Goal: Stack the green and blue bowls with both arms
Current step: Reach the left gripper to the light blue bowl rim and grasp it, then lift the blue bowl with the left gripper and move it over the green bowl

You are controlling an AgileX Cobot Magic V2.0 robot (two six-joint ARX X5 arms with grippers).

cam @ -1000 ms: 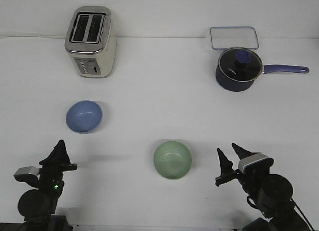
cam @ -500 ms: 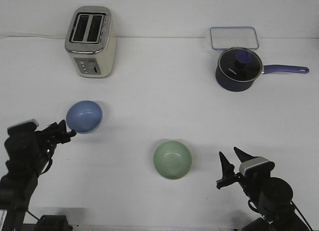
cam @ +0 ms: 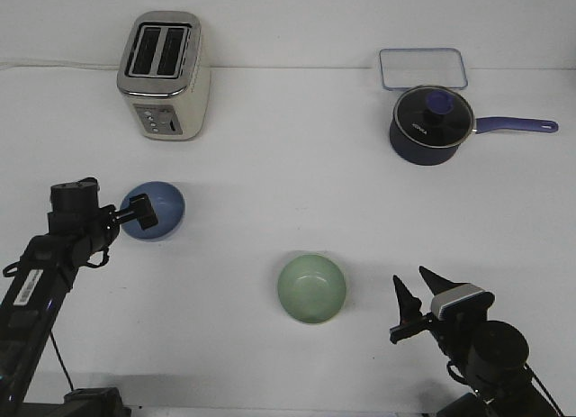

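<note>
The periwinkle blue bowl (cam: 160,210) sits upright on the white table at the left. My left gripper (cam: 139,211) has reached its left rim, with the jaws apart over the rim; I cannot tell whether the fingers touch the bowl. The sage green bowl (cam: 311,288) sits upright near the middle front, apart from both arms. My right gripper (cam: 409,278) is open and empty, low at the front right, to the right of the green bowl with its fingers pointing up.
A cream toaster (cam: 164,75) stands at the back left. A dark navy saucepan (cam: 431,125) with a glass lid and a long handle pointing right stands at the back right. A clear lidded container (cam: 423,67) lies behind it.
My left arm has come down a little from the front left corner and swung forward to the blue bowl's left rim. The right arm has barely moved. Both bowls have stayed in place.
</note>
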